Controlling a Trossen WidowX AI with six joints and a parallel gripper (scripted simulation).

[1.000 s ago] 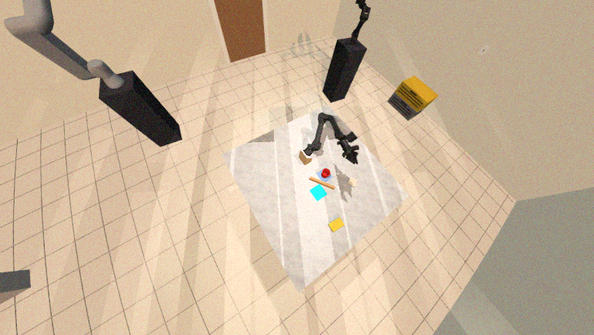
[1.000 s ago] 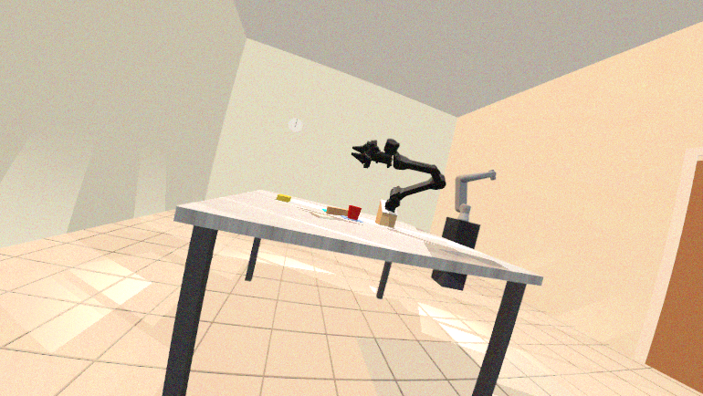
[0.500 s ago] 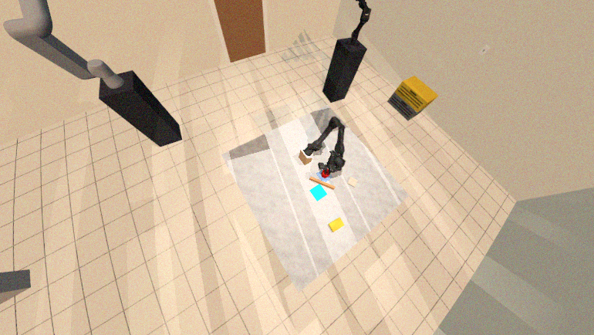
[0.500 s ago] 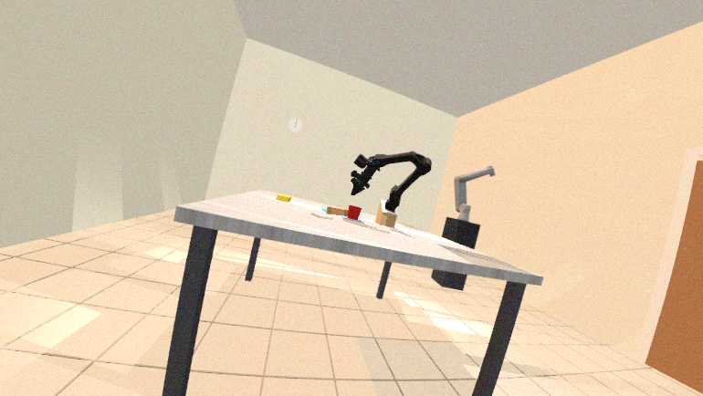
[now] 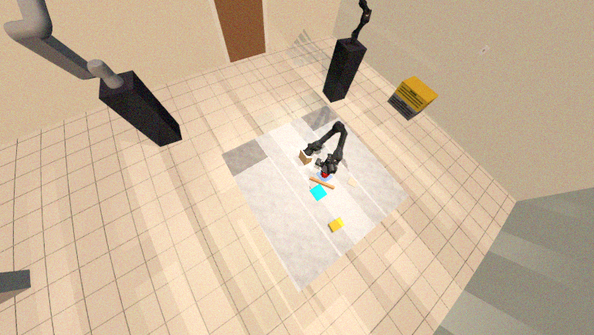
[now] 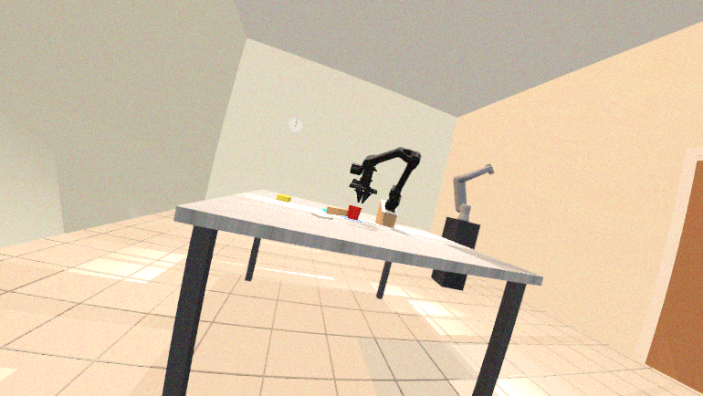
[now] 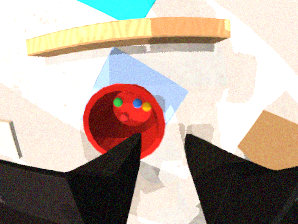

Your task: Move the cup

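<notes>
Small round red cup (image 7: 124, 120), upright on pale blue square pad (image 7: 143, 86) on white worktop (image 6: 275, 224), green, blue, orange, red marbles (image 7: 132, 104) inside; black fingers above, partly spread, gripping nothing.

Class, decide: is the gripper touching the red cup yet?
Apart. The exterior view shows the gripper hanging above the red cup, with wall visible between them.

1 cup (image 7: 124, 120), 4 marbles (image 7: 132, 104), 2 pads (image 7: 143, 86)
</notes>
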